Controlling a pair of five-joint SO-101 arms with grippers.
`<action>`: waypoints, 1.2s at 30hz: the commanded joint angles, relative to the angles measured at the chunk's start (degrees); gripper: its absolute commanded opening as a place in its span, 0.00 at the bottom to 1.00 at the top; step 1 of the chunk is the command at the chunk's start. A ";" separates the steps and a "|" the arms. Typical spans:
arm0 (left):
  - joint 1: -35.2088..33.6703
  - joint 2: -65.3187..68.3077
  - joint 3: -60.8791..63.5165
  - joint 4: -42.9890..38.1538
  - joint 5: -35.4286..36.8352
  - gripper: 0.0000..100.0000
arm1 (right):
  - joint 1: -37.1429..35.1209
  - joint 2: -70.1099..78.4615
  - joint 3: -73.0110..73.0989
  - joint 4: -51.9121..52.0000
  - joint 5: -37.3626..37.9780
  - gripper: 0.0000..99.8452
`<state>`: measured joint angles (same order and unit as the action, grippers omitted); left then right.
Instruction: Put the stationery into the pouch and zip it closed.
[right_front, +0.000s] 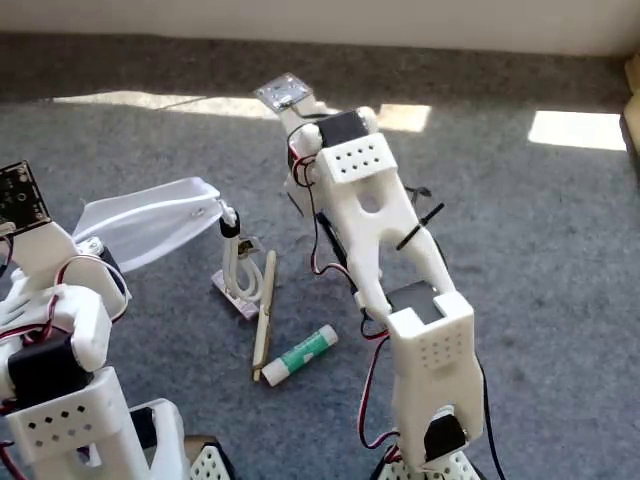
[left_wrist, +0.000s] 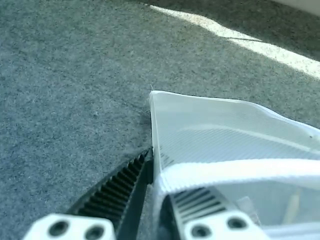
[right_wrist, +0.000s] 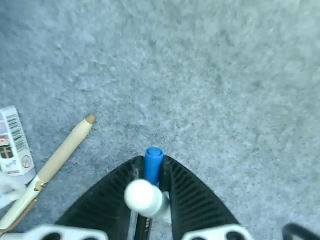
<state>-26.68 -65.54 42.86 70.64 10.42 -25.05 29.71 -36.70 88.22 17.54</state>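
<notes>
High view: loading step, I'd say. L arm (right_front: 60, 330), low at the near-left corner, holds the white mesh pouch (right_front: 150, 225) up off the grey table (right_front: 520, 260), far end hanging twd the loose bits. Glue stick (right_front: 300, 352), beige pencil (right_front: 263, 315) & a flat barcoded pack (right_front: 232, 293) lie on the table btwn the arms, not packed yet.

Left wrist view: left pincer (left_wrist: 156, 167) pressed onto the pouch's corner, mesh pinched btwn the ribbed pads. Pouch is thin, see-through, w/ a white band along one edge. Looks floppy, likely to sag.

Right wrist view: right pincer (right_wrist: 152, 161) clamped on a blue-tipped pen (right_wrist: 151, 172), tip pointing down at the table, pencil nearby. Next, prob: carry pen to the pouch mouth, line it up lengthwise, slot it in. Mouth open or not, can't tell.
</notes>
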 joint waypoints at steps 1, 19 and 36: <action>2.59 0.22 -1.19 0.00 0.62 0.01 | 0.48 -8.04 -3.65 0.48 -2.20 0.01; 8.13 0.40 -1.54 -0.35 0.70 0.01 | 0.48 -28.88 -3.30 0.48 -3.34 0.01; 17.71 5.14 -9.54 0.62 0.70 0.01 | 0.40 -53.23 -3.12 1.89 -3.60 0.01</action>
<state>-11.03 -65.01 39.08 70.64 10.42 -25.05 -18.64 -36.79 90.15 14.73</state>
